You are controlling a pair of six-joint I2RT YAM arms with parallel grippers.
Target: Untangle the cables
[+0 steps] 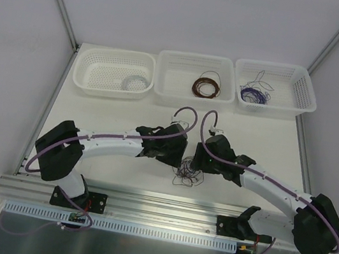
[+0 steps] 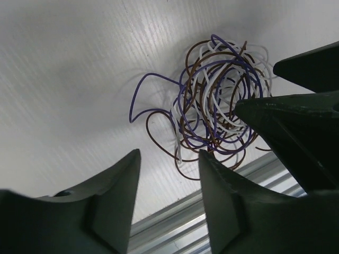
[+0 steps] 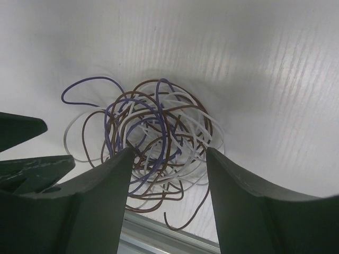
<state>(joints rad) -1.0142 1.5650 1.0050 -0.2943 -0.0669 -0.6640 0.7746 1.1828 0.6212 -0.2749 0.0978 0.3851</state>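
Note:
The cables [image 1: 188, 172] are a small scribbly tangle of purple, brown and pale wires lying on the white table between my two grippers, near the front edge. My left gripper [image 1: 180, 152] is open just left of the tangle. In the left wrist view the tangle [image 2: 217, 100] lies just beyond the open left gripper [image 2: 169, 156], and the right gripper's fingers [image 2: 296, 116] touch its right side. My right gripper [image 1: 199, 159] is open. In the right wrist view it [image 3: 169, 153] straddles the tangle [image 3: 153, 132], with wires between its fingers, and the left gripper's fingers [image 3: 26, 159] show at the left.
Three white baskets stand along the back. The left one [image 1: 116, 54] holds a white coil [image 1: 134, 83], the middle one [image 1: 196, 58] a brown coil [image 1: 206, 86], the right one [image 1: 272, 66] loose purple and pale wires [image 1: 253, 94]. A metal rail [image 1: 163, 206] runs just in front of the tangle.

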